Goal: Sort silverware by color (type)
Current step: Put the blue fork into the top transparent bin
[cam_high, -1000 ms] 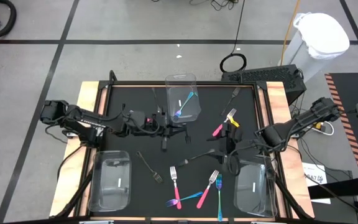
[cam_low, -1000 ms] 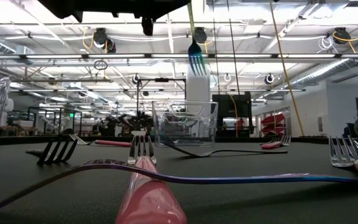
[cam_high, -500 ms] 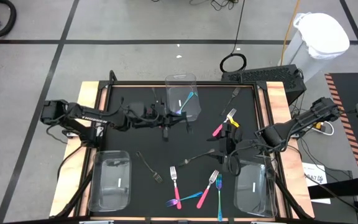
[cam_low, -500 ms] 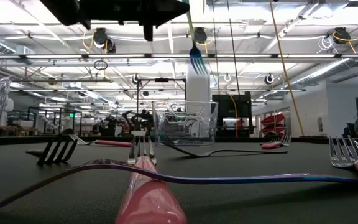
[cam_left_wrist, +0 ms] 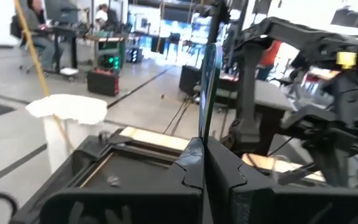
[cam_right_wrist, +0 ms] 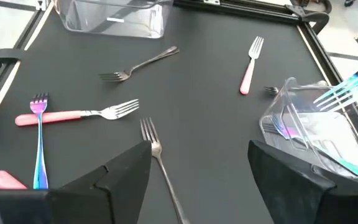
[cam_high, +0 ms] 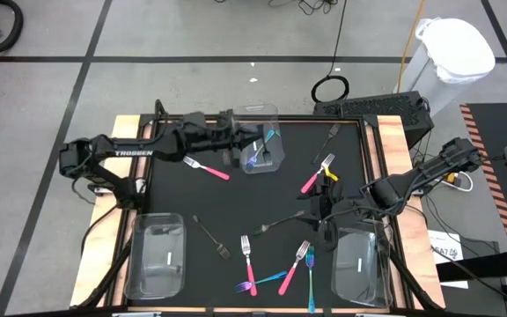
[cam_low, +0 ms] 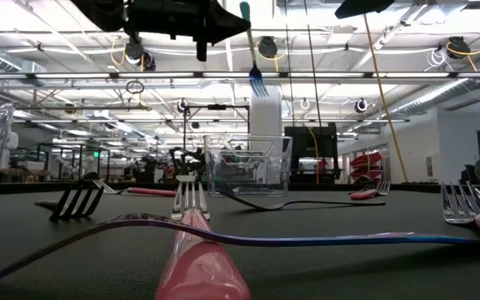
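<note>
A: What's different on the worktop compared with a second ago?

B: The biggest change is the left arm. It swings from the middle of the mat up toward the twelve o'clock edge, and its left end effector now hangs over the clear bin there.

A: Carrying anything?

B: Yes, it's clamped tight on a teal fork. In the low view the fork dangles tines-down above that bin, at about the same height as before.

A: And the right arm?

B: Unmoved, at about four o'clock on the mat. Its right end effector is spread wide and empty, hovering above a dark fork.

A: Anything smaller?

B: With the arm out of the way, a pink-handled fork shows at roughly ten o'clock; the arm covered that spot earlier.

A: What does it mean for the sort?

B: I'd judge the teal fork is about to be dropped in. Colourful cutlery already lies in that bin, so it seems the matching one. Several pieces near six o'clock remain unsorted.
</note>
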Motion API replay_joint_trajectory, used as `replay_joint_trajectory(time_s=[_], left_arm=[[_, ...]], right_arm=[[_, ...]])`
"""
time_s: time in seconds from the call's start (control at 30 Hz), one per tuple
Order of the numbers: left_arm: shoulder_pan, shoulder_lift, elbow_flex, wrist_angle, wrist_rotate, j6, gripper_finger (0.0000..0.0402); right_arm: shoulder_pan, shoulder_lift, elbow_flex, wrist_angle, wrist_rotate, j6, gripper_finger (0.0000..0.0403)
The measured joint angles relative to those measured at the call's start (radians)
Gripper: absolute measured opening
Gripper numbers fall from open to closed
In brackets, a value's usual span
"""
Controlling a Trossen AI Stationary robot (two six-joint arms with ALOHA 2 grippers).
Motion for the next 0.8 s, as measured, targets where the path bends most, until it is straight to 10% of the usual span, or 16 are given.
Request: replay_joint_trajectory(time_s=[0.8], left_arm=[[0.177, 0.045, 0.016, -0.026, 0.119, -0.027, 0.0001]], right_arm=[[0.000, 0.000, 0.000, -0.016, 0.000, 0.003, 0.0265]])
